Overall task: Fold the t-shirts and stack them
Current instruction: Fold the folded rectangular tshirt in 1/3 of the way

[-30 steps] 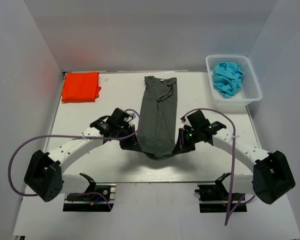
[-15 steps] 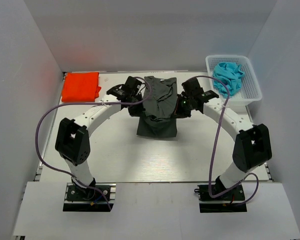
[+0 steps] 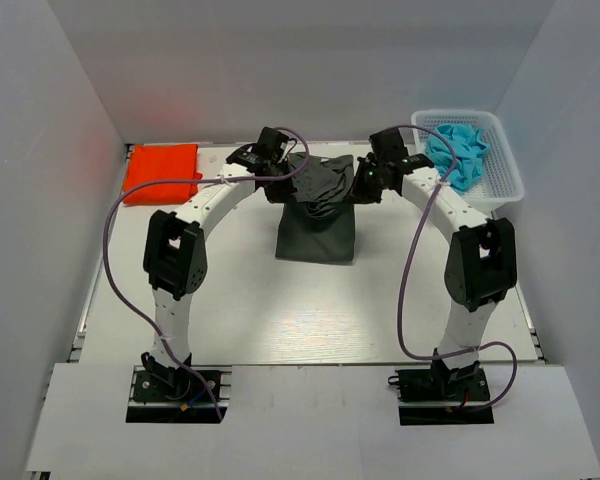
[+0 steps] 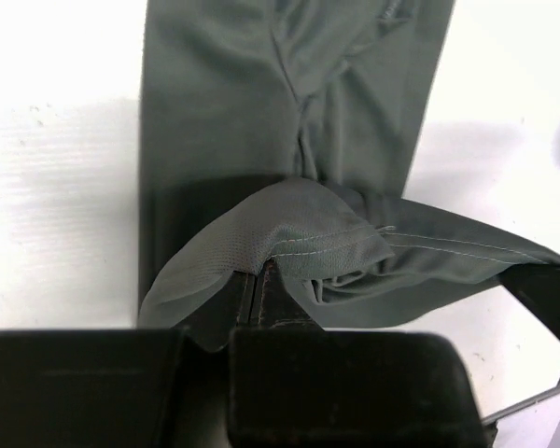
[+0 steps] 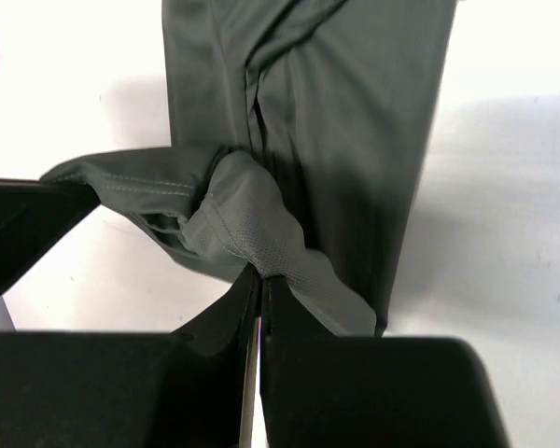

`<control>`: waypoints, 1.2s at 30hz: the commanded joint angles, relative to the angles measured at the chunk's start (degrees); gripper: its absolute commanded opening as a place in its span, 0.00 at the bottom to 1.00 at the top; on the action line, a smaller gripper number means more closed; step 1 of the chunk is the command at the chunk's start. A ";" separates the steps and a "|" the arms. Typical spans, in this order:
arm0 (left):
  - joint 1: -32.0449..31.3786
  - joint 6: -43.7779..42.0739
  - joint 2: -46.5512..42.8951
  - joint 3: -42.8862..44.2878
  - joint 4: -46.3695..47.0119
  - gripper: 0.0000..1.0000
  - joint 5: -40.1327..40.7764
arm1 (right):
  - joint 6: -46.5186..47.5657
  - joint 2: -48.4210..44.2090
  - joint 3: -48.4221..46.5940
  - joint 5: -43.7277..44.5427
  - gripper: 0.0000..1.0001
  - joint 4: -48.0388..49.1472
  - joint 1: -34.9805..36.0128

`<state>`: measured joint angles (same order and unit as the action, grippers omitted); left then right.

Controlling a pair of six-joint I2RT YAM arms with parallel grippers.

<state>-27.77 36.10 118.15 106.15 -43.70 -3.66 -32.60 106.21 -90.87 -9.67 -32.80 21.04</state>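
Note:
The dark charcoal-grey t-shirt (image 3: 318, 225) lies at the middle back of the table, its near end lifted and carried over its far end. My left gripper (image 3: 283, 180) is shut on its hem corner at the left; the pinched cloth shows in the left wrist view (image 4: 289, 238). My right gripper (image 3: 360, 185) is shut on the other hem corner, seen in the right wrist view (image 5: 252, 233). The hem hangs slack between them above the flat part of the shirt (image 5: 355, 93). The orange-red t-shirt (image 3: 161, 173) lies folded at the back left, far from both grippers.
A white basket (image 3: 500, 180) holding crumpled light blue cloth (image 3: 454, 155) stands at the back right, close to my right arm. White walls close the table at the back and both sides.
Both grippers have carried the grey shirt's near hem from the table's middle toward the back, folding the shirt over itself. The arms are now stretched far out.

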 commanded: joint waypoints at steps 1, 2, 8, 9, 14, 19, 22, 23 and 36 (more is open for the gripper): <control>1.84 -1.46 0.68 2.74 -0.34 0.00 -0.46 | 0.78 2.58 -3.52 -1.57 0.00 1.07 -1.26; 1.84 -1.47 1.20 3.62 -0.33 0.00 -0.47 | 0.70 3.12 -4.74 -1.84 0.00 0.89 -1.87; 2.98 -2.00 6.30 6.44 0.45 0.00 -4.07 | -0.53 7.34 -6.07 -3.42 0.00 1.59 -3.02; 3.51 -2.00 6.31 6.44 1.24 0.00 -4.68 | -0.71 8.65 -6.33 -3.69 0.00 1.68 -3.19; 4.56 -2.00 10.17 9.33 3.98 0.11 -4.69 | -0.01 14.88 -9.67 -5.44 0.00 2.30 -4.86; 6.41 -3.13 15.09 16.44 7.31 0.85 -4.69 | 0.43 20.69 -14.41 -8.59 0.49 9.23 -7.59; 7.64 -4.62 15.02 17.26 5.56 1.00 -6.00 | 3.24 22.20 -18.55 -12.80 0.90 8.54 -8.82; 7.64 -4.63 13.96 15.86 5.56 1.00 -6.01 | 5.25 20.63 -18.29 -13.52 0.90 8.45 -8.73; 5.88 -9.29 -8.71 -25.52 9.68 1.00 -11.63 | 7.73 -4.17 23.71 -19.24 0.90 17.06 -7.07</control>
<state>-21.30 28.14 115.87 85.78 -35.94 -12.10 -25.06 102.74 -70.65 -25.15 -18.81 13.32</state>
